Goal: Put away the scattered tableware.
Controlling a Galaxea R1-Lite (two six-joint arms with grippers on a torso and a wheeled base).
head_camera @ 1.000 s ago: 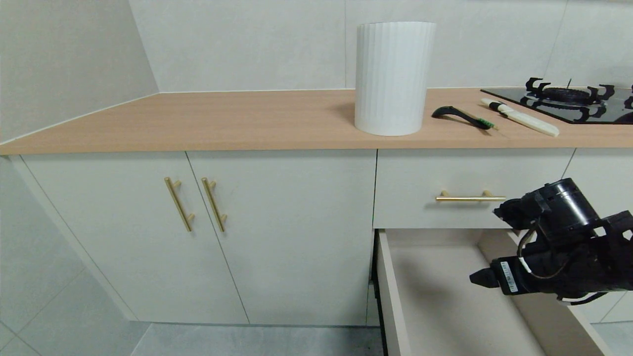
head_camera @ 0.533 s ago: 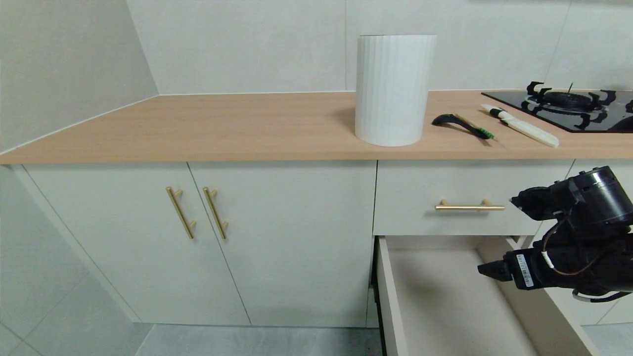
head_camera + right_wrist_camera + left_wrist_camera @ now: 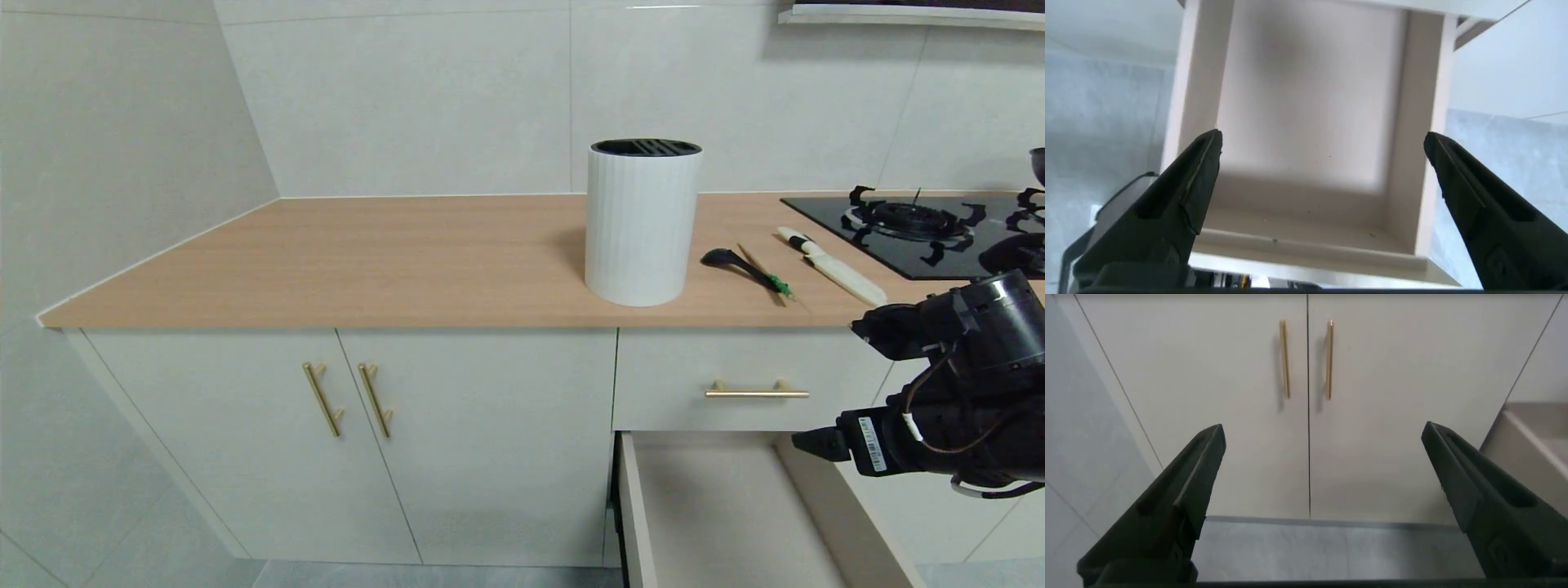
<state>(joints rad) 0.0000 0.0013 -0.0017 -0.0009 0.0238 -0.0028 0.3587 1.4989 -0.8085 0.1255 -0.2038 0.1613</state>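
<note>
Since the right gripper (image 3: 1321, 145) hangs with its jaws spread wide and nothing between them above the open drawer (image 3: 633, 498), the step in hand looks like the reach for a first piece of tableware. The pieces lie on the tabletop (image 3: 408, 261), to the right of the white ribbed holder (image 3: 642, 233). A black spoon (image 3: 733, 261) with a green-tipped handle is nearest the holder, and a pale knife (image 3: 833, 269) lies between it and the hob (image 3: 906, 220). The arm sits well below the tabletop edge, so it probably needs to rise clear of the closed upper drawer's handle (image 3: 757, 394) before going forward. The spoon lies flat and thin. A grasp from above across its handle, jaws square to its length, seems safest, coming close to the wood without scraping it. The knife is near, so take care not to nudge it. The left gripper (image 3: 1323, 433), likewise open and empty, faces the cabinet doors (image 3: 1306, 416) low on the left, well apart from all this.
</note>
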